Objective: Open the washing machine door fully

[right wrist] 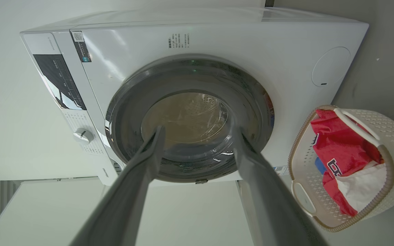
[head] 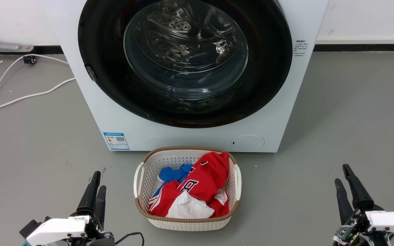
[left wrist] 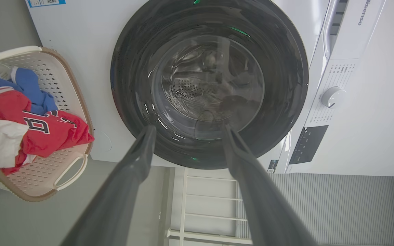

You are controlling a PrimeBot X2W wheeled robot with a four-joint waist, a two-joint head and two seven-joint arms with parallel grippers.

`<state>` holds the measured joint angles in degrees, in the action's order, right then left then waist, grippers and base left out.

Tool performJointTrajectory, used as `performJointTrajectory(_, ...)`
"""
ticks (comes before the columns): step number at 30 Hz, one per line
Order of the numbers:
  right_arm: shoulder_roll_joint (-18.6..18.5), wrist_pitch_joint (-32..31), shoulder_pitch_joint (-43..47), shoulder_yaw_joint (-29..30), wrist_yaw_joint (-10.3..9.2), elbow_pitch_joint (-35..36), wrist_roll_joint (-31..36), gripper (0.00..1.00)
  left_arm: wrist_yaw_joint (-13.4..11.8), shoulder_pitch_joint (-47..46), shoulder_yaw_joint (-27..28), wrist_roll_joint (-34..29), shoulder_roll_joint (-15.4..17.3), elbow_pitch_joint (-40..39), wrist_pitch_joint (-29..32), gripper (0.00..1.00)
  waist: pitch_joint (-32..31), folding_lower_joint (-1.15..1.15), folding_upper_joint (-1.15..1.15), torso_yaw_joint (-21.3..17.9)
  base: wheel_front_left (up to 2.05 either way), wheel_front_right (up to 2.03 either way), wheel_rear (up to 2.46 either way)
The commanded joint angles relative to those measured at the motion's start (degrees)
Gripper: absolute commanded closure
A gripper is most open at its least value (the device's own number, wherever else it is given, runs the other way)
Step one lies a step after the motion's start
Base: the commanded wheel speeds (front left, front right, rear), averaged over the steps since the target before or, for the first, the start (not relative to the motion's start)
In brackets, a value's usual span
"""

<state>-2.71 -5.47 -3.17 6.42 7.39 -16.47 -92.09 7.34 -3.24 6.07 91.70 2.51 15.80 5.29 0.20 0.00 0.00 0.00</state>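
Door status: shut. The washing machine door [head: 185, 61] sits flush in the front of the white washing machine [head: 169, 136], straight beyond the laundry basket [head: 186, 149]. Its round face is upright and turned toward me, and as a disc it has no long axis to speak of.

Catch: a small grey tab [head: 91, 73] on the door's rim, beyond the basket and off to its left. I judge that is the edge to pull, though I cannot see a hinge.

Tools: the left tool [head: 99, 180] is low, left of the basket, fingers apart and holding nothing, pointing toward the machine. The right tool [head: 341, 173] is low, right of the basket, likewise apart and empty. Both are on the basket's near side and the door is on its far side, so they are well apart from it.

Nearer arm to the tab: the left, by my reading.

Basket contents: red, blue and white clothes [head: 200, 184].

Progress: opening not yet begun.
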Motion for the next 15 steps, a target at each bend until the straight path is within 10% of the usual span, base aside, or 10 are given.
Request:
performJointTrajectory(1, -0.2, 0.8, -0.7, 0.1, 0.03, 1.3, 1.1, 0.0, 0.1, -0.8, 0.1, -1.3, 0.2, -1.5, -0.7, 0.0, 0.0, 0.0, 0.0, 0.0, 0.0, 0.0, 0.0)
performJointTrajectory(15, -0.2, 4.5, 0.2, 1.3, 0.05, 6.8, 17.9, 0.0, -2.8, -0.5, 0.5, -15.1, 0.2, -6.9, -4.4, 0.0, 0.2, 0.0, 0.0, 0.0, 0.0, 0.0, 0.0)
